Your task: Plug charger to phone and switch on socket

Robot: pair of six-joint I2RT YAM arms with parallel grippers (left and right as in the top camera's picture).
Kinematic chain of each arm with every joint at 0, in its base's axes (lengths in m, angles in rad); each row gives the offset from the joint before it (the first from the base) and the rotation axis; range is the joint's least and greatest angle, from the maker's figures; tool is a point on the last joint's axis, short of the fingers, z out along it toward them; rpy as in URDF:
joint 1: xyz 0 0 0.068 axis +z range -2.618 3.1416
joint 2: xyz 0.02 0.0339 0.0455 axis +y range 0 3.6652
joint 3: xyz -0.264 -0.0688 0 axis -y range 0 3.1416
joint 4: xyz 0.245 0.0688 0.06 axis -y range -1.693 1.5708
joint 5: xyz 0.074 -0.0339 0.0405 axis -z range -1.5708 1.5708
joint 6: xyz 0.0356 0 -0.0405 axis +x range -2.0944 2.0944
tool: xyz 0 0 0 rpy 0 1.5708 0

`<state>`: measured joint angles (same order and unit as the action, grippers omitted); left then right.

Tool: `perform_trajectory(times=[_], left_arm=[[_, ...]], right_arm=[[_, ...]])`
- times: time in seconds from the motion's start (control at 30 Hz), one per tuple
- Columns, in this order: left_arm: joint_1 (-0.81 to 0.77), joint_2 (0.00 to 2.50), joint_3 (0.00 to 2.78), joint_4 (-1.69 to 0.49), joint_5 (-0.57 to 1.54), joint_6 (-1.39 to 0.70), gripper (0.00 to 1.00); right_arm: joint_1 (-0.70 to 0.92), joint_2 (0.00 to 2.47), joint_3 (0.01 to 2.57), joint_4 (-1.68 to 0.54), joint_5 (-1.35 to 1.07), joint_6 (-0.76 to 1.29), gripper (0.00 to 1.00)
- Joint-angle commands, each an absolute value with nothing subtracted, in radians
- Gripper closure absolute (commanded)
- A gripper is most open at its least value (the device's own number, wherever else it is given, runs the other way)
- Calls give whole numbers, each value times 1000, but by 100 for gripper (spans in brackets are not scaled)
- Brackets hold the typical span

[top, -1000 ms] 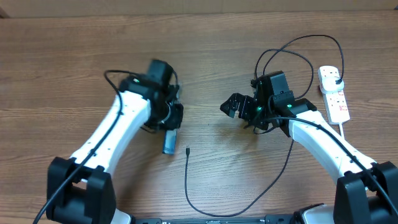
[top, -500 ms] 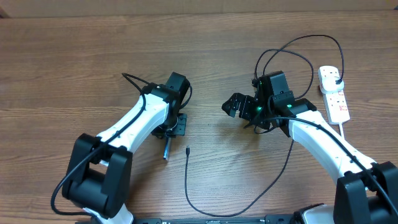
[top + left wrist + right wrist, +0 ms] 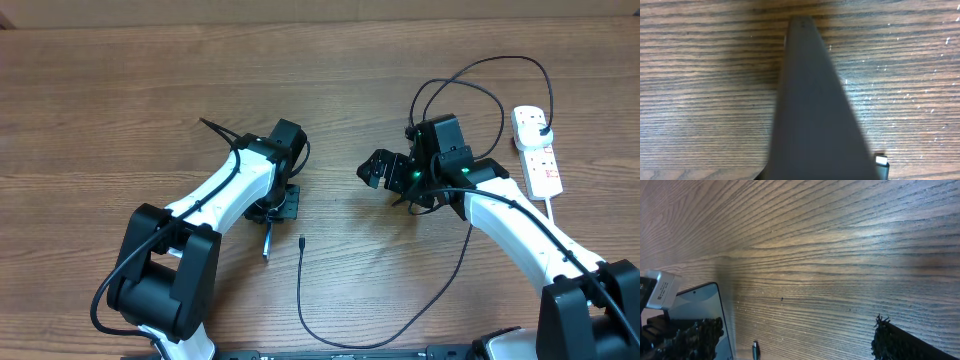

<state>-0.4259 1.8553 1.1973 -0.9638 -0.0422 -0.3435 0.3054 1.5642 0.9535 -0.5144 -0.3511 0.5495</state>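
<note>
Phone (image 3: 267, 240) sits on edge, pinched between the left fingers (image 3: 284, 203).

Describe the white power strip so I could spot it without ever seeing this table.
Look at the wooden table from overhead and go to its right edge, beyond the right arm. The power strip lies flat there, a white bar with red markings. Unlike the thin black cable looping beside it, it is rigid and trails a thick white cord.
</note>
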Motion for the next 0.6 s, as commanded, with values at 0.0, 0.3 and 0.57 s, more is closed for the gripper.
perform_trajectory(times=[0.0,0.3,0.57], left_arm=[[-433,1861,1199,-963,-64,-383,92],[-433,1867,1199,-953,-64,-390,91],[-433,1880,1199,-954,-63,-390,84]], right_arm=[[303,1566,955,-507,-340,541,0],[303,1566,955,-507,-340,541,0],[303,1566,955,-507,-340,541,0]])
